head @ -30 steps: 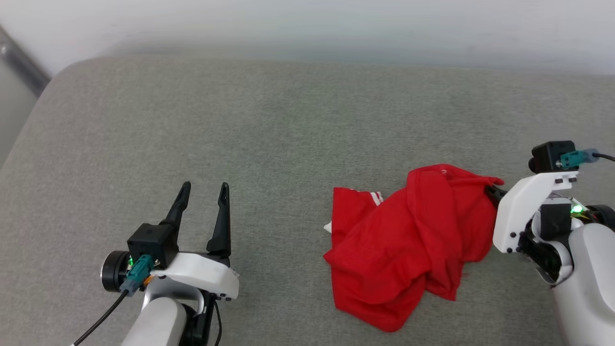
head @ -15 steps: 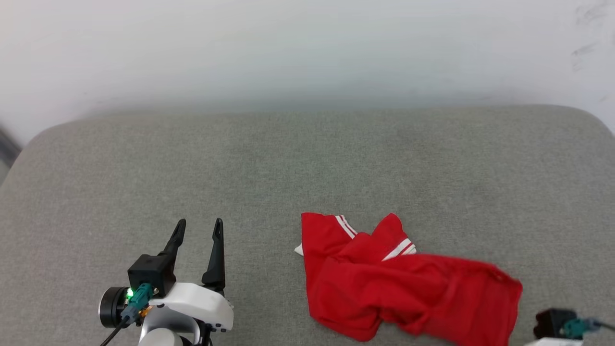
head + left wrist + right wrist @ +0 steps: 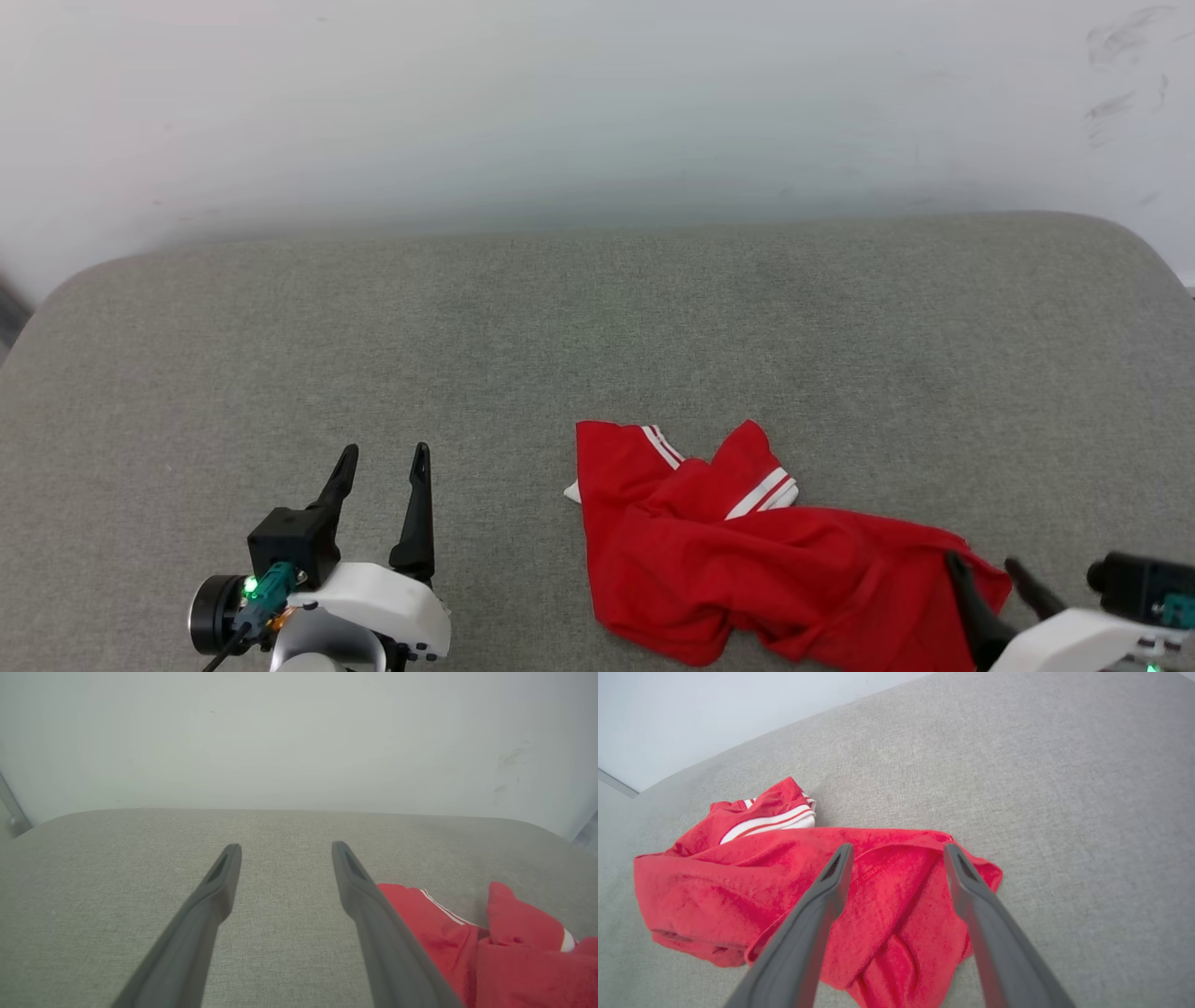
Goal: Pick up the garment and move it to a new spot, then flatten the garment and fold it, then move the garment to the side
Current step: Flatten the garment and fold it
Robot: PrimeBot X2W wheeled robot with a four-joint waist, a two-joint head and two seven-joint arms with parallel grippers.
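Note:
The garment [image 3: 747,569], a bright red jersey with white striped trim, lies crumpled on the grey cushion at the lower middle-right of the head view. My right gripper [image 3: 985,563] hovers open over its right end, nothing between the fingers. In the right wrist view the open gripper [image 3: 896,851] points at the rumpled garment [image 3: 738,882], the fingers spread above the cloth. My left gripper [image 3: 380,456] stands open at the lower left, well apart from the cloth. The left wrist view has the open left gripper [image 3: 286,847] over bare cushion, the garment [image 3: 504,947] to its right.
The grey fabric cushion [image 3: 597,327] spans the whole width, with rounded corners at both far ends. A pale wall [image 3: 597,103] rises right behind it. Bare cushion lies ahead of the garment and on its left.
The right gripper has gone from shut on the garment to open and let it go. The garment, bunched up a second ago, now lies spread lower and wider. The head camera has tilted.

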